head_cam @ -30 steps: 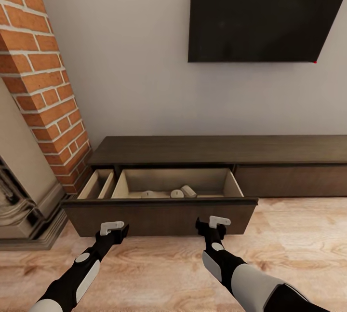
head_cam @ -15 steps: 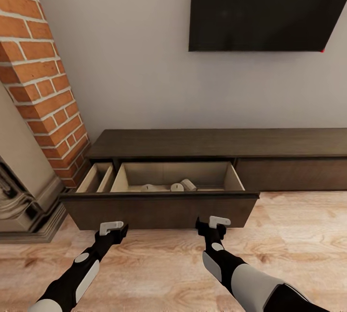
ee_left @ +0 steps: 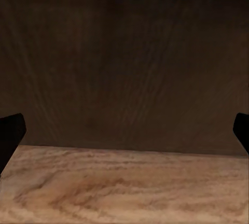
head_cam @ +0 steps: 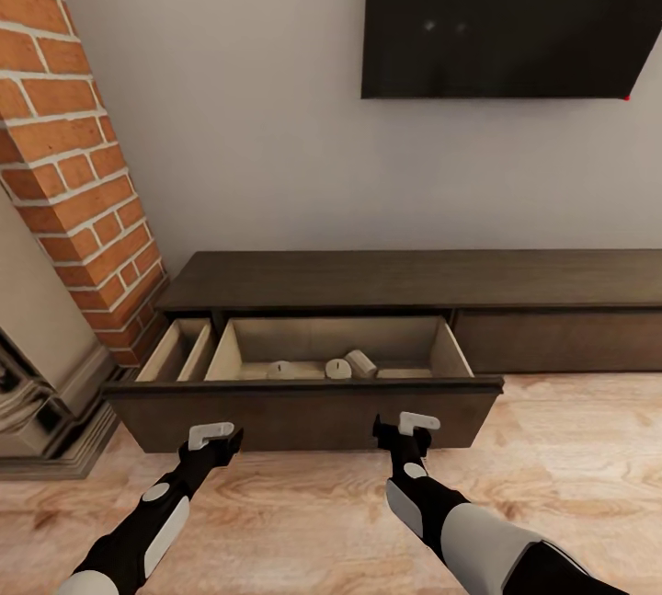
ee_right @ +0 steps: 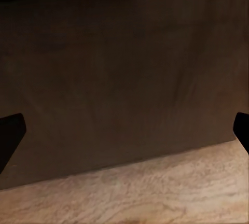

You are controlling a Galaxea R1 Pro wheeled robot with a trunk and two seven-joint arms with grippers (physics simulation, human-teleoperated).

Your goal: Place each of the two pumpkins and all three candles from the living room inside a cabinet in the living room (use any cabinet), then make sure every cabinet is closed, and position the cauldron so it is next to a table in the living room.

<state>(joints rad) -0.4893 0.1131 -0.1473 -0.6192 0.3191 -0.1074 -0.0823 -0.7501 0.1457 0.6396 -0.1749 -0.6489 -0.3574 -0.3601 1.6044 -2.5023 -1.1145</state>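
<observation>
Left arm: reaches forward, forearm black and white, left gripper (head_cam: 217, 436) just short of the drawer front (head_cam: 303, 411), near its left half.
Right arm: likewise extended, right gripper (head_cam: 407, 428) just before the drawer front's right half.
Jaws: both spread wide.

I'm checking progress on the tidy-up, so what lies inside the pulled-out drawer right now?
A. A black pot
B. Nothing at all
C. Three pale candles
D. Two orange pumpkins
C: in the head view, three pale candles rest on the beige floor of the open drawer of the cabinet, one of them tipped on its side; no pumpkins or pot lie there.
</observation>
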